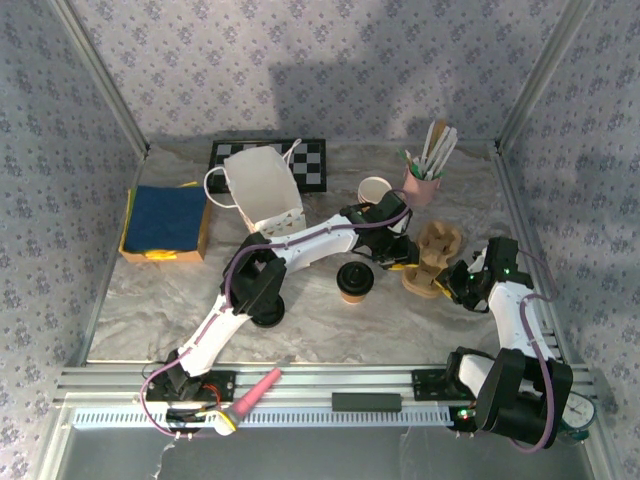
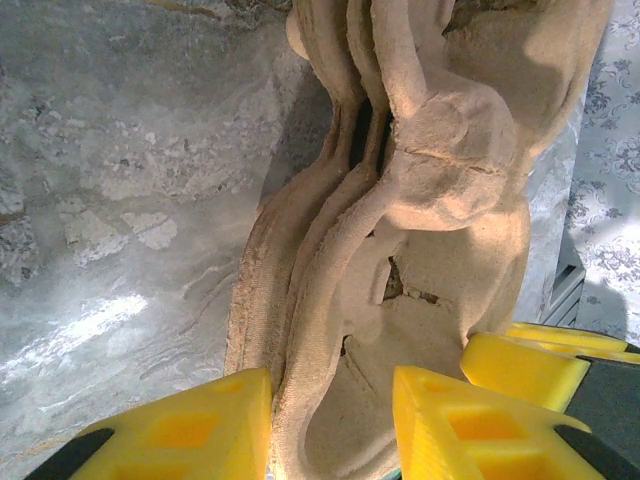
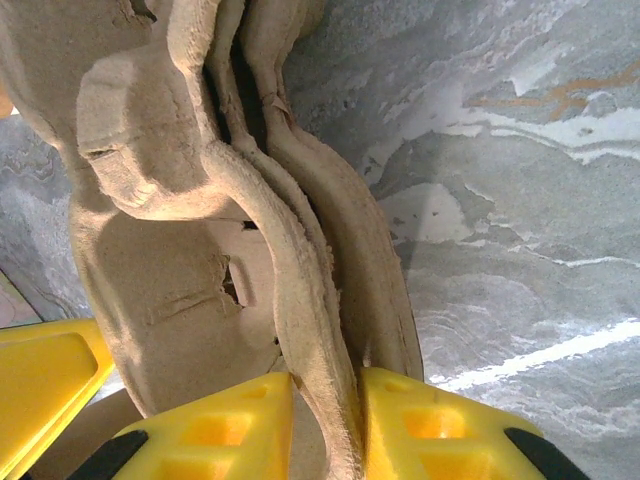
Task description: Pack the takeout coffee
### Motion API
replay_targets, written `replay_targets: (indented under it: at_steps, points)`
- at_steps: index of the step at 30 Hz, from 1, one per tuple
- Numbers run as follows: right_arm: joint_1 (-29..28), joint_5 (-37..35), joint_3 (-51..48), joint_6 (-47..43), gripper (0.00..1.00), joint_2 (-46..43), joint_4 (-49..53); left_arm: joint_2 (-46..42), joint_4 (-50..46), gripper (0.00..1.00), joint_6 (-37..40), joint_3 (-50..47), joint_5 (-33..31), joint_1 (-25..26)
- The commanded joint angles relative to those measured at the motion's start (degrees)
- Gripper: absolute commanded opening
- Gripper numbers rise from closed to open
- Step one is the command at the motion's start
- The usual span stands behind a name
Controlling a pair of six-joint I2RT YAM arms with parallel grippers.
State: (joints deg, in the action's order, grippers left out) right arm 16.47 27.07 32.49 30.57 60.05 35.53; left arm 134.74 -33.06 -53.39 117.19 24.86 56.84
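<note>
Nearest the arm bases, a pink pen [image 1: 258, 388] lay on the front rail, well behind both claws and off to their left; further in, the right claw [image 3: 325, 385] was drawn narrow, its yellow fingers [image 3: 230, 430] pinching the thin layered rim of a stack of pulp cup carriers [image 3: 150, 160]; about level with it, left of both claws and apart from them, a brown cup under a black lid [image 1: 354, 281] stood on the marbled worktop [image 1: 150, 310]; a little beyond, the left claw [image 2: 330, 390] was part open at the opposite side of the same stack, its fingers not yet closed on the nested rims, and the carriers stood between the two claws; past the left claw and slightly to its left, close to that arm's wrist, the takeout coffee cup [image 1: 374, 190] stood upright and unlidded, white inside showing, untouched by either claw; beyond the left claw and a little right stood a pink holder of stirrers [image 1: 425, 180]; well left were a white paper bag [image 1: 262, 185] and a blue cloth in a tray [image 1: 165, 222]; farthest, behind the bag, lay a checkered mat [image 1: 315, 160].
</note>
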Motion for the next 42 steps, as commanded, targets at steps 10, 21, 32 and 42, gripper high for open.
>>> replay_targets:
  at_steps: [10,21,32,42]
  points:
    - [-0.38,-0.51,-0.59,-0.8,0.25,-0.79,0.82,-5.34,0.95,0.37,0.47,1.03,1.58,1.17]
    - [-0.39,-0.28,0.04,-0.77,0.26,-0.95,0.86,-4.5,2.64,0.37,-0.63,0.17,3.45,1.34]
    - [-0.47,-0.03,-0.08,-0.78,0.26,-0.81,0.78,-4.21,11.18,0.37,-5.58,-5.03,8.41,0.73]
    - [-0.44,0.07,-0.05,-0.68,0.26,-0.96,0.75,-3.34,21.38,0.37,-13.58,-8.38,13.18,0.45]
